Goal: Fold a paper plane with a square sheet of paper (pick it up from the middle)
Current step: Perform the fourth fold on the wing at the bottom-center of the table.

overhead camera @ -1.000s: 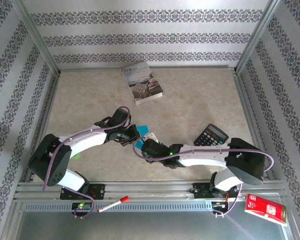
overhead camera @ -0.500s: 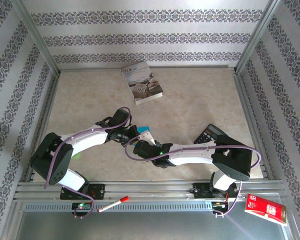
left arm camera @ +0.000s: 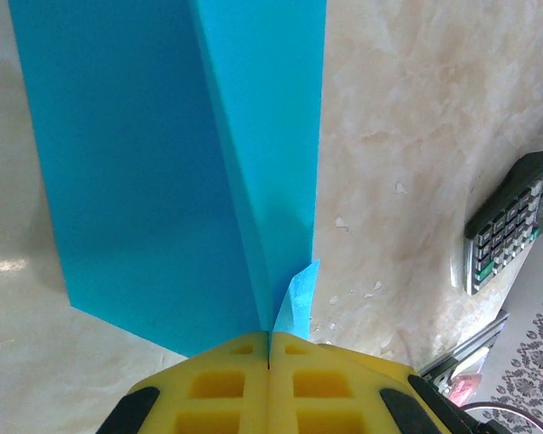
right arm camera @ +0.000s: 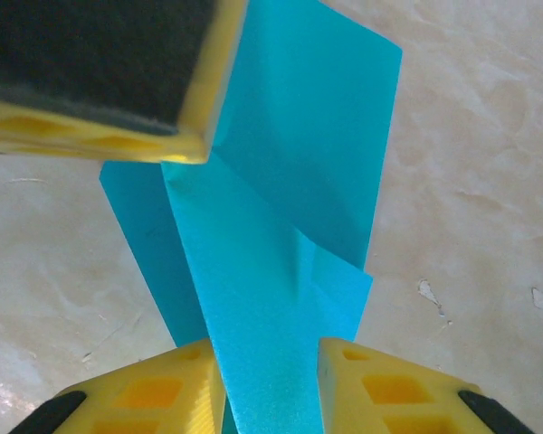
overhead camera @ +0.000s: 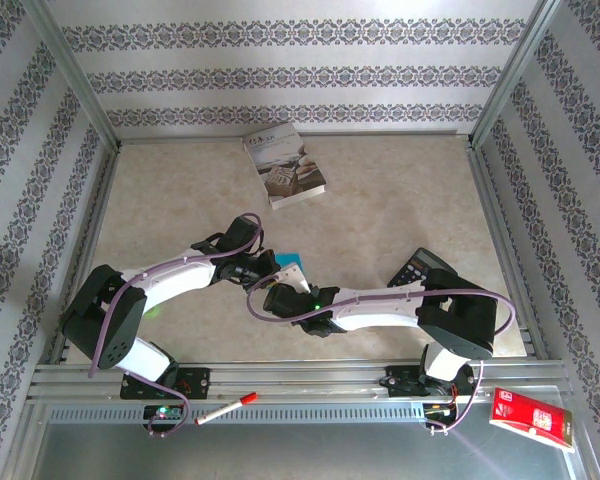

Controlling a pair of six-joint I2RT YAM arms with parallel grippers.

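Lengthwise, folded teal sheet (left arm camera: 163,163) straight out from left tool (left arm camera: 270,342).

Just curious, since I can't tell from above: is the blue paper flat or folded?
Folded: the blue paper has a long crease down it, and layers overlap in both wrist views.

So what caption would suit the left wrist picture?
Left gripper shut on creased teal paper, marbled table beneath, calculator at right.
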